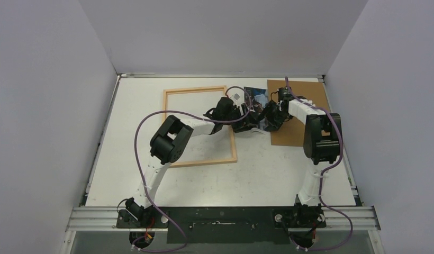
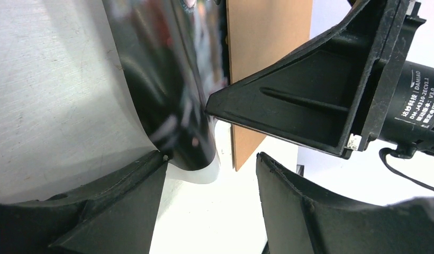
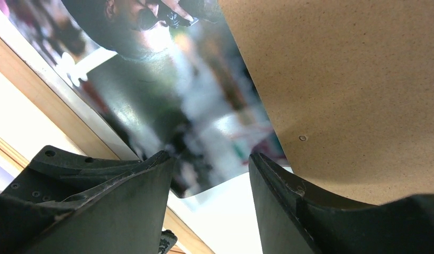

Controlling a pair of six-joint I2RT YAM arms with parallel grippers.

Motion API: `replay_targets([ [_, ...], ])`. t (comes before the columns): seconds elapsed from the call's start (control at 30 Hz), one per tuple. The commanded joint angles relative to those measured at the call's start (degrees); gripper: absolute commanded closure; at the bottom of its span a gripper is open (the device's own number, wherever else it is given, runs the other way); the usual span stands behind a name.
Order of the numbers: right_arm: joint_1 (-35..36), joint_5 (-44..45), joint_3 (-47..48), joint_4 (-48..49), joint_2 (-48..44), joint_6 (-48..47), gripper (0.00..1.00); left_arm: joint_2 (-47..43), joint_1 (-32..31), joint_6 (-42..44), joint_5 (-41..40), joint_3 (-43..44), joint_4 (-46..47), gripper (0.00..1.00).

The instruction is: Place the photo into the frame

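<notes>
Your top view looks down on the whole worktop (image 1: 268, 174) from behind; both wrist views sit close, sharing photo (image 2: 167, 79) and board (image 3: 352, 79).

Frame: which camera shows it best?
Top external: the frame lies flat, all four rails traceable, though the left arm crosses it. Right wrist catches only parts of two of its rails. Left wrist shows none.

Black motor casing (image 2: 416, 103) label — "DAMIAO" | "DM-J4310-2EC V1.1" | "V3.0" | Chinese line — too small to read
</notes>
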Motion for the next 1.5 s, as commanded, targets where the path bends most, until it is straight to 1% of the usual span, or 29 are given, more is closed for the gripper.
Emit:
replay_targets([
  [0.0, -0.1, 6.1, -4.3, 0.7, 4.1, 0.1, 0.44, -0.2, -1.6, -1.0, -5.8, -3.2, -4.7, 0.37],
  [0.1, -0.2, 6.1, -4.8, 1.0, 4.1, 0.3, 0.44, -1.0, -2.4, -3.3, -7.0, -4.8, -4.6, 0.37],
  [0.2, -0.2, 6.2, -5.0, 1.0, 4.1, 0.2, 0.44, -1.9, -2.7, -9.0, -7.8, -7.6, -1.6, 0.37],
  [0.33, -0.7, 6.1, -5.6, 1.2, 3.9, -0.2, 0.44, -3.5, -2.8, -14.9, -12.6, -10.8, 0.6, 0.37],
  [0.5, -1.1, 5.5, -6.1, 1.6, 3.8, -0.7, 0.44, -3.6, -3.1, -16.7, -18.0, -10.7, 4.1, 0.38],
  [0.63, -1.5, 5.1, -5.8, 1.3, 3.8, -0.8, 0.44, -2.9, -3.6, -18.7, -20.7, -11.9, 11.2, 0.38],
  [0.83, -3.1, 4.9, -4.2, -0.7, 4.6, -3.5, 0.44, -3.2, -3.9, -16.1, -21.1, -12.8, 15.2, 0.37],
  [1.0, -4.2, 4.0, -5.0, -0.7, 4.9, -4.0, 0.44, -1.8, -3.0, -11.0, -18.1, -11.7, 20.2, 0.37],
  [1.17, -4.2, 5.1, -4.9, -1.8, 4.7, -5.0, 0.43, -1.1, -1.6, -4.7, -17.2, -9.3, 18.6, 0.37],
  [1.33, -4.2, 5.9, -5.0, -2.7, 4.9, -5.9, 0.44, 0.2, 0.0, -2.4, -14.4, -7.5, 19.1, 0.37],
  [1.47, -4.2, 6.2, -5.1, -3.0, 4.9, -6.2, 0.44, 2.0, 0.5, -1.3, -10.4, -4.7, 18.6, 0.39],
])
